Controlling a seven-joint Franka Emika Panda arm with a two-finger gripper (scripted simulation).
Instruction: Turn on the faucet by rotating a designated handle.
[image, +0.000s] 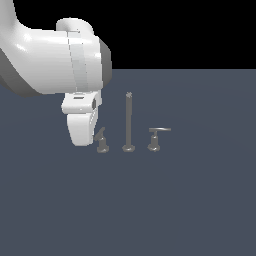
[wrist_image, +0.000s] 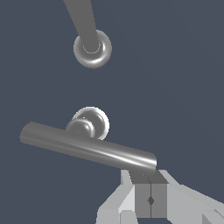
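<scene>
Faucet (image: 128, 121) | fingers (wrist_image: 151, 200) pressed together, tip against handle (wrist_image: 87, 148) lever's end — set to push it round, not grip | twin handle (image: 156, 137) untouched

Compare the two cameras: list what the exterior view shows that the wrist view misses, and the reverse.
Only the exterior view: the white arm, the spout post at full height, and the second handle on the exterior view's right.
Only the wrist view: a close view of the fingertips, together, at the end of the lever bar.
Both: the handle beside the gripper, the post's round foot and the dark floor.
</scene>
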